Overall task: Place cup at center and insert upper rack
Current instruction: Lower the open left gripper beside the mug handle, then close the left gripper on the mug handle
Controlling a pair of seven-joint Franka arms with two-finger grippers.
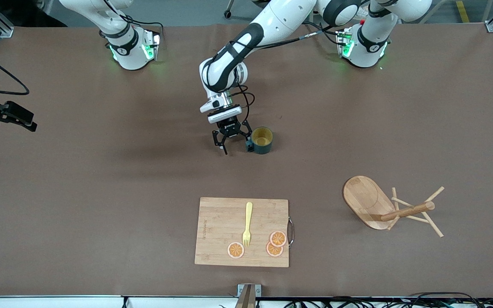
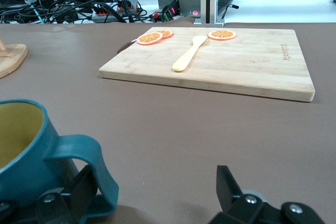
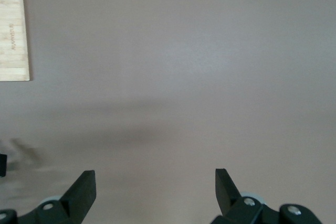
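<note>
front view: left arm reaches from its base to mid-table, left gripper (image 1: 234, 146) low by the table w/ fingers spread apart, holding nothing. one finger sits just beside the small dark teal cup w/ mustard-yellow inside (image 1: 262, 140), upright near the table's middle, handle side toward that finger; contact can't be told from here. the light wooden mug-tree rack w/ oval base, round post and thin pegs (image 1: 383, 206) stands upright on its base toward the left arm's end, nearer the camera than the cup, well apart from it. rectangular bamboo cutting board (image 1: 225, 222) sits nearer the camera than the cup, carrying a yellow wooden fork (image 1: 247, 224) and three orange slices (image 1: 277, 238). right gripper (image 1: 26, 122) shows at the right arm's end, arm waiting; fingers hard to read here.

left wrist view: cup (image 2: 26, 153) close up, its handle next to one finger (image 2: 79, 190) of the left gripper (image 2: 155, 192), jaws wide, not closed on it. board (image 2: 247, 64), fork (image 2: 189, 55), slices (image 2: 149, 38) and an edge of the rack's base (image 2: 11, 59) also show.

right wrist view: right gripper (image 3: 155, 192) clearly spread open, nothing between fingers, over bare brown table (image 3: 184, 77); only a board corner (image 3: 13, 35) shows.
</note>
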